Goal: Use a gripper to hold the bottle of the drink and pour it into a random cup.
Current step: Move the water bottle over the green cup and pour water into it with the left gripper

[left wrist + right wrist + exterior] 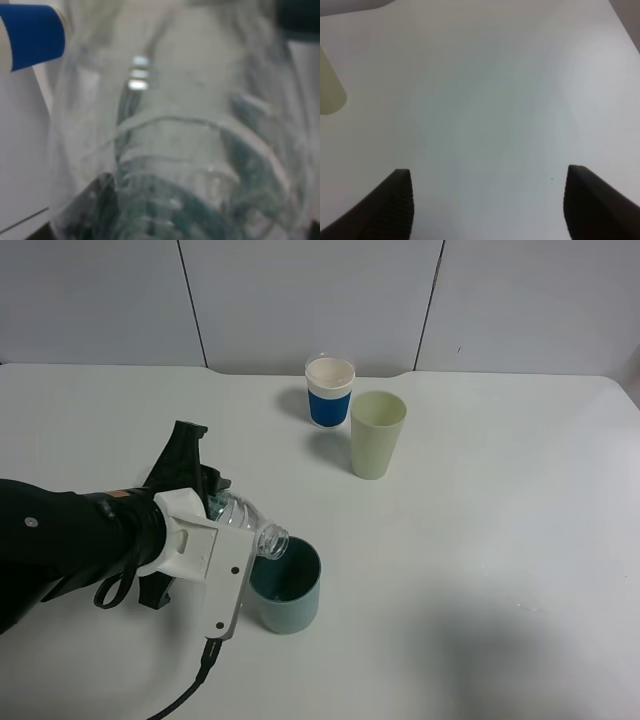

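My left gripper [222, 523] is shut on the clear bottle of the drink [250, 525] and holds it tipped on its side. The bottle's open neck [272, 540] sits over the rim of the dark teal cup [286, 587] at the front middle of the table. In the left wrist view the bottle [175, 140] fills the picture, blurred, with the teal cup [300, 17] at one corner. My right gripper [487, 200] is open and empty above the bare table; the exterior high view does not show it.
A blue-and-white cup [329, 391] stands at the back middle, also in the left wrist view [30, 35]. A pale yellow-green tumbler [377, 434] stands beside it, its edge in the right wrist view [330, 92]. The white table [500, 540] is bare on the right.
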{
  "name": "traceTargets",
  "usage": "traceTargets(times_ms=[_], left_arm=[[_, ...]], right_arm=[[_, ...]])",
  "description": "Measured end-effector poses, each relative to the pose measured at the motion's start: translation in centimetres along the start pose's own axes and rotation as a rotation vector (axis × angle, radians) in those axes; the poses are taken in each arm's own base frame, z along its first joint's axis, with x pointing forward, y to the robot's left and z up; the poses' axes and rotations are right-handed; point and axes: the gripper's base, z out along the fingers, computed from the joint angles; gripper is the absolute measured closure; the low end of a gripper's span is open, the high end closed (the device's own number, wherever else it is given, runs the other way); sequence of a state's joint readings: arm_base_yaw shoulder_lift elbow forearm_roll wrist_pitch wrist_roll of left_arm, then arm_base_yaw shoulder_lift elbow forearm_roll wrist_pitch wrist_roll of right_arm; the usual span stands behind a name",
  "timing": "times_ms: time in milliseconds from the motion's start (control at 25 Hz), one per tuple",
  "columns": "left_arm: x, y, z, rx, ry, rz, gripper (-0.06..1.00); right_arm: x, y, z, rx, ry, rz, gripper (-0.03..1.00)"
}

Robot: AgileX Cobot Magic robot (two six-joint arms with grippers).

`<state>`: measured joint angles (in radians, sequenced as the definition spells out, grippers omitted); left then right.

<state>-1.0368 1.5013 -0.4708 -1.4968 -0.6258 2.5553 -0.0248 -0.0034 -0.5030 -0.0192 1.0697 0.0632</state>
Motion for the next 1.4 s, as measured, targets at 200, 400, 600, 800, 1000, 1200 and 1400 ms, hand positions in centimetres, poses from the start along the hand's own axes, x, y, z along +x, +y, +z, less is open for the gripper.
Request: traceTargets(times_ms=[200, 400, 600, 800, 1000, 1200, 1400], left_arm=[[0.1, 0.4, 0.0, -0.042, 0.014, 0.038, 0.45], [0.1, 0.6, 0.0, -0.071, 0.019, 0.064, 0.45], [0.2, 0.9, 0.0, -0.094, 0.026, 0.083, 0.45], [0.1, 1.0, 0.0, -0.110, 0.016, 0.107, 0.45], [0.0, 1.1, -0.1, -0.123, 0.007, 0.127, 0.45], [0.0, 1.2, -0.1, -0.128, 0.005, 0.134, 0.45], [0.0, 1.2, -0.1, -0.131, 0.004, 0.138, 0.45]], right_arm=[[0.0, 0.0, 0.0, 0.000, 0.000, 0.000, 0.33], [0.0, 0.0, 0.0, 0.000, 0.000, 0.000, 0.33], [0.0, 0.0, 0.0, 0.000, 0.000, 0.000, 0.33], [0.0, 0.0, 0.0, 0.000, 0.000, 0.000, 0.33], [0.0, 0.0, 0.0, 0.000, 0.000, 0.000, 0.33], [0.0, 0.0, 0.0, 0.000, 0.000, 0.000, 0.33], [0.0, 0.0, 0.0, 0.000, 0.000, 0.000, 0.33]])
